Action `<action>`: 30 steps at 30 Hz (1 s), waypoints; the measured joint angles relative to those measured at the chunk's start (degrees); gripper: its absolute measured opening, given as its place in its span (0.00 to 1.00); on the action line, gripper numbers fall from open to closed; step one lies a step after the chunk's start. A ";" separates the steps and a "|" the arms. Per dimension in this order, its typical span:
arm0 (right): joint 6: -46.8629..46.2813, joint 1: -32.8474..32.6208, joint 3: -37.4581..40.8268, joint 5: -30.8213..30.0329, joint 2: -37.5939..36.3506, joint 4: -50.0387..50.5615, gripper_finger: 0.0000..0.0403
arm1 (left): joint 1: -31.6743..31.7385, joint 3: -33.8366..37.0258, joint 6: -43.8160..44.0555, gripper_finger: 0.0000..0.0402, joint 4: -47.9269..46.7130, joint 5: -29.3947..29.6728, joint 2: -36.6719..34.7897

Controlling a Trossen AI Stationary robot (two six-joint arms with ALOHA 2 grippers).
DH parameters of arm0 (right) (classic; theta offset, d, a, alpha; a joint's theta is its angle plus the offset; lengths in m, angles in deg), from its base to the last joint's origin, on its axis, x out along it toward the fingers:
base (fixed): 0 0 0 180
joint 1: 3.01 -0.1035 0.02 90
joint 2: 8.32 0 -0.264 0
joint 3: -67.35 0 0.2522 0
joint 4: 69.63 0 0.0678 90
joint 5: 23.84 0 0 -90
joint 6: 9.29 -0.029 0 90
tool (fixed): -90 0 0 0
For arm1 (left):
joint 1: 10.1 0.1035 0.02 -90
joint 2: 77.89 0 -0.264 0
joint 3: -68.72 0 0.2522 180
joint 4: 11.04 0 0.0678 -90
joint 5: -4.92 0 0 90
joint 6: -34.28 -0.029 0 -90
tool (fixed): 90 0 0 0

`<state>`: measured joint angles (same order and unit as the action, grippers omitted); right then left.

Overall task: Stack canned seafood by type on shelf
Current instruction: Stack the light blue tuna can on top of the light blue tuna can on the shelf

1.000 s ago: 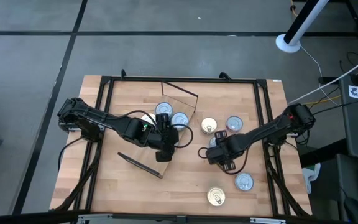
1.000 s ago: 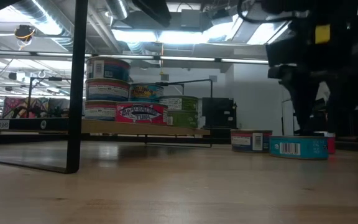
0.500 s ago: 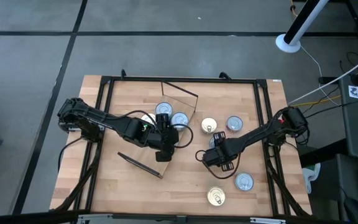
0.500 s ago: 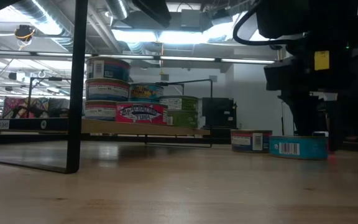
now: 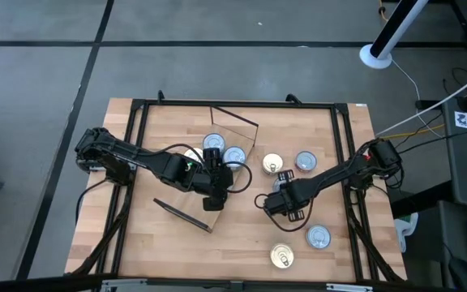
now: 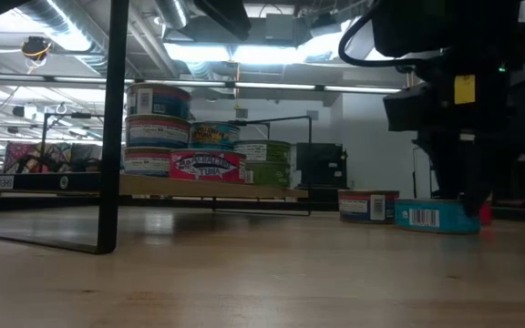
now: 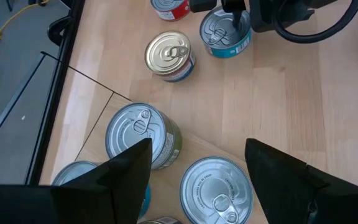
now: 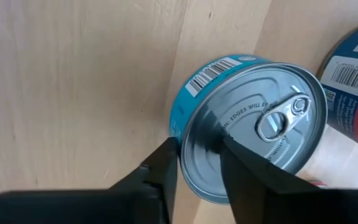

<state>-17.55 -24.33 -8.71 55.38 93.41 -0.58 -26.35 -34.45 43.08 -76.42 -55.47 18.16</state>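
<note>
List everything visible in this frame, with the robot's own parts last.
shelf: one, light plywood with dark frame bars, centre-left of the table.
cans on the shelf: seven seen in the low view, blue, red and green labels, in stacks of three, two and two.
loose cans: five, on the table right of the shelf; two gold-lidded, two silver-lidded, plus the teal can, silver-lidded.
table: one, slatted light wood.
white post base: one, on the grey floor beyond the table.
left gripper: open, empty, over the shelf's cans.
right gripper: at the teal can's rim.
</note>
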 joint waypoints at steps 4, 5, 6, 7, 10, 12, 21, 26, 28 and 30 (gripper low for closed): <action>-0.01 -0.04 0.00 0.35 -0.02 0.00 0.21 | 0.00 0.00 -0.02 0.63 0.00 0.00 0.00; 0.01 -0.04 0.00 0.39 -0.02 0.00 0.20 | 0.00 0.01 -0.02 0.63 0.00 0.00 0.00; 0.00 -0.04 0.00 0.42 -0.02 -0.02 0.20 | 0.00 0.02 -0.02 0.63 0.00 0.00 0.00; -0.01 -0.04 0.00 0.50 -0.02 -0.04 0.19 | 0.00 0.02 -0.04 0.63 0.00 0.00 0.00; 0.01 -0.03 0.04 1.16 -0.01 -0.04 0.18 | 0.00 0.02 -0.05 0.63 0.00 0.00 0.00; 0.01 -0.01 0.04 1.30 0.00 -0.07 0.16 | 0.00 0.02 -0.57 0.63 0.00 0.00 0.00; 0.01 -0.04 0.07 1.57 0.02 -0.05 0.07 | 0.17 0.02 -5.07 0.63 0.00 0.38 0.00; 0.03 -0.04 0.07 1.69 0.04 0.38 0.01 | 0.16 0.02 -7.07 0.63 0.00 2.41 0.00; 0.01 -0.04 0.06 1.73 0.04 0.42 0.01 | 0.17 0.02 -7.80 0.63 0.00 2.83 0.00; 0.03 -0.04 -0.24 1.73 0.09 0.63 0.01 | 0.15 0.02 -8.35 0.63 0.00 2.86 0.00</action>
<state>-17.52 -24.37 -8.95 57.12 93.50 0.05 -26.19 -34.43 34.73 -76.42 -52.61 18.16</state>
